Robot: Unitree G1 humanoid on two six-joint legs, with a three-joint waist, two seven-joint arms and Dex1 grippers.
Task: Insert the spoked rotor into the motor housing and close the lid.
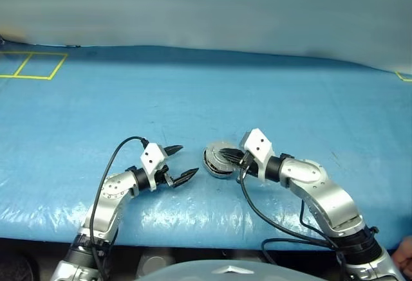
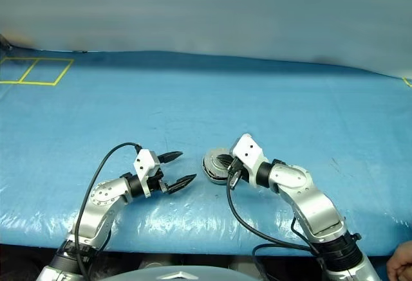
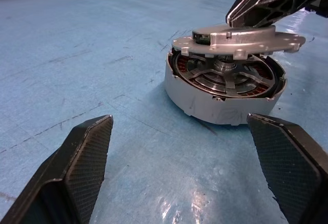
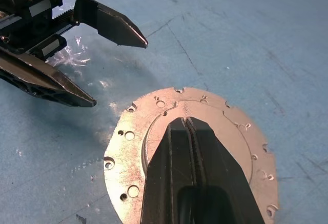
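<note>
Silver lid [image 3: 241, 40] rests, seemingly tilted, over motor housing [image 3: 220, 98]; right claw [image 4: 190, 126] closed, left claw [image 1: 178, 163] spread.

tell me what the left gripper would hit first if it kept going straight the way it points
Probably the motor housing: it sits straight ahead of the open left gripper, with the lid above it under the shut right gripper. Depth is hard to judge.
</note>
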